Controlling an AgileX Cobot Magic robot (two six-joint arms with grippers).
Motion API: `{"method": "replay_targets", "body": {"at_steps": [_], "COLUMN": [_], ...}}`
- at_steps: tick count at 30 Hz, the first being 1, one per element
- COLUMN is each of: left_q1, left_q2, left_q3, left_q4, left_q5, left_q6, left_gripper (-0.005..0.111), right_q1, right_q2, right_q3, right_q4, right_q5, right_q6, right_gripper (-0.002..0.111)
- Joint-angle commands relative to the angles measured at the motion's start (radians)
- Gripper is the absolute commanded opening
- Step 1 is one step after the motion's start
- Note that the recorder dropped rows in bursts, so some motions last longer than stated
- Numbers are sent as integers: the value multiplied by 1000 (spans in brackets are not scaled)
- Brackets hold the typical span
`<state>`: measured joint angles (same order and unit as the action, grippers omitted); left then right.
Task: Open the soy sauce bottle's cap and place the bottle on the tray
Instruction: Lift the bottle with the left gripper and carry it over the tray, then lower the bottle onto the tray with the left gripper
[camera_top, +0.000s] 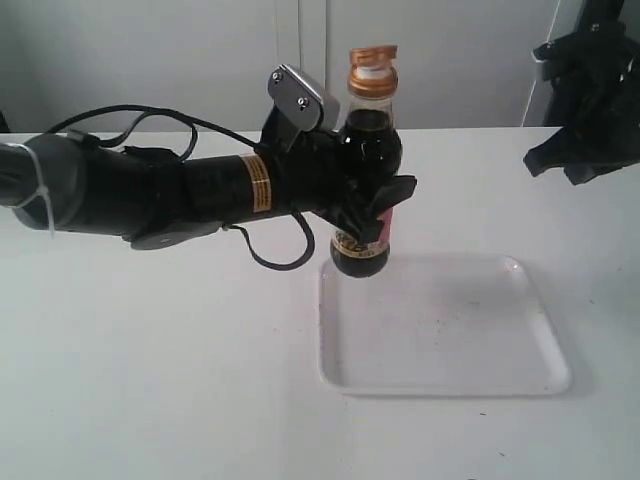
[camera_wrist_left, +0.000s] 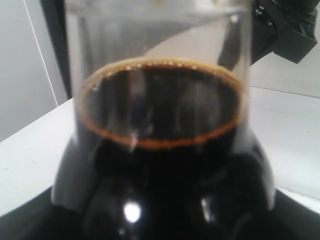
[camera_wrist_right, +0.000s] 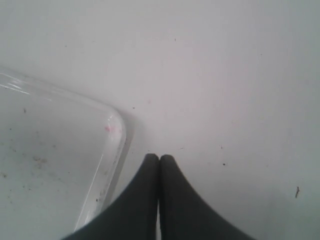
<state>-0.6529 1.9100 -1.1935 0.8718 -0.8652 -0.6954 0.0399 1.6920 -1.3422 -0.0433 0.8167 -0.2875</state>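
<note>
Soy sauce bottle (camera_top: 367, 170) being gripped upright by left hand (camera_top: 378, 212), frame centre, base at tray (camera_top: 545, 345) far-left corner, likely for set-down. Cap (camera_top: 372, 58) flipped open. Right hand (camera_wrist_right: 159, 165) closed, empty, raised upper right above counter (camera_top: 150, 380).

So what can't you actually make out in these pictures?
- Soy sauce bottle label: exterior view, mostly hidden behind the left gripper.
- Whether the bottle's base touches the tray or hangs above it: exterior view, not clear from this angle.
- Cap: left wrist view, cut off by the top edge.
- Right gripper: exterior view, its fingertips are lost in a dark shape.
</note>
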Motion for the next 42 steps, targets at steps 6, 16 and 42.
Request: {"method": "replay_targets", "body": {"at_steps": [6, 16, 42], "left_q1": [-47, -59, -105], "left_q2": [56, 126, 188], "left_q3": [-98, -165, -175], "left_q4": [-36, -42, -80], "left_q5": [-84, -98, -119], "left_q6": [-14, -50, 11], "left_gripper": [0, 0, 0], "right_q1": [-11, -11, -11], "right_q2": [-4, -4, -4], "right_q3": [5, 5, 5], "right_q4": [10, 10, 13], "right_q5": [-34, -61, -83], "right_q6": [4, 6, 16], "right_gripper": [0, 0, 0]}}
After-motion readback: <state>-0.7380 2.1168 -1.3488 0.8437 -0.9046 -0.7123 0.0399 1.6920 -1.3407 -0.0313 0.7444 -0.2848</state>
